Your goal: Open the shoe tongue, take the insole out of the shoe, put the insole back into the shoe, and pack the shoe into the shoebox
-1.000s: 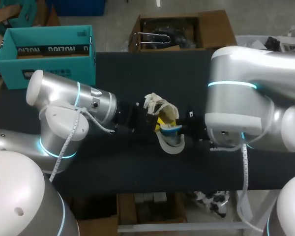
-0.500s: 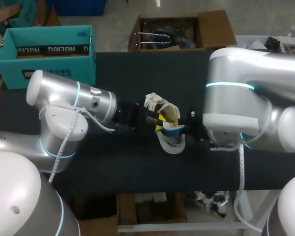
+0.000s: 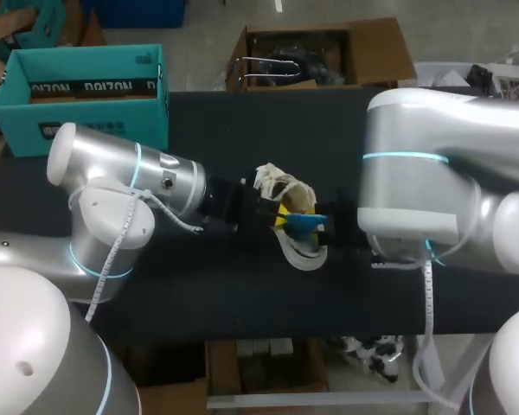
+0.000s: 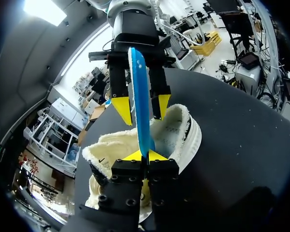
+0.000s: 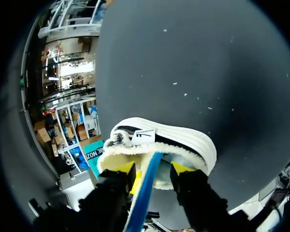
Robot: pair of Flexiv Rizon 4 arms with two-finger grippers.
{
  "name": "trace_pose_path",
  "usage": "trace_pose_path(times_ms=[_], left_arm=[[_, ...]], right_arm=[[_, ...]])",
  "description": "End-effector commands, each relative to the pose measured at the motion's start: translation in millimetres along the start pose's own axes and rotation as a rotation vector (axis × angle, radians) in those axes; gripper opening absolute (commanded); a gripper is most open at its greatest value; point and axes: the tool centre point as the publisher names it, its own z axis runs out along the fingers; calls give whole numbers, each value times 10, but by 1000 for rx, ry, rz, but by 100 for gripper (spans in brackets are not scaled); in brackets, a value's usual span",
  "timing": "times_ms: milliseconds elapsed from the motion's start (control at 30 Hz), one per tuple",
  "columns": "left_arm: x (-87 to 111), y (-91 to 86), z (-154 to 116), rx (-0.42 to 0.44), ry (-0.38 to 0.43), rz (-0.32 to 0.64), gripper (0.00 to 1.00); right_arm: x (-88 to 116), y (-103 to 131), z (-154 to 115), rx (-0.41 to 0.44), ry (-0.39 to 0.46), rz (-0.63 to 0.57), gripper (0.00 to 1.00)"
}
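Blue insole (image 4: 139, 96) at a white shoe (image 3: 301, 254).
Left gripper (image 4: 145, 155), at the shoe's 9 o'clock, pinches it; right gripper (image 5: 153, 169), 3 o'clock, spread around it.

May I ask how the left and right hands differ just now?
The left hand is shut on the blue insole; the right hand is open, fingers either side of it. The left hand pinches one end; the other end runs deep into the right hand. Both are above the shoe.
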Motion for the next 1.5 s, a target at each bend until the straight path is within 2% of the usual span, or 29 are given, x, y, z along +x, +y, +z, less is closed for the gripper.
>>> trace_pose_path(times_ms=[33,100,367,533,600,967,1067,1133,1233,1500], left_arm=[[35,17,2,12,-18,6,0],[42,11,-5,15,-23,8,0],[83,-14,2,23,-28,12,0],[95,-26,2,21,-31,10,0],[94,-30,-4,18,-33,9,0],[99,-37,-12,3,-35,9,0],[106,-50,-29,-1,-38,8,5],[108,-54,-39,-6,-41,9,6],[107,-54,-48,-19,-44,11,0],[79,51,16,-51,-35,-1,0]], right_arm=[[-87,28,28,10,5,16,44],[-105,65,72,43,3,27,31],[-53,110,237,133,0,-1,22],[-9,153,210,167,6,-41,4],[10,167,180,166,9,-45,0],[72,187,169,241,1,-208,0],[86,166,169,242,12,-240,0],[89,144,166,240,12,-253,0],[71,141,199,236,5,-264,0],[42,213,398,215,-47,-248,0]])
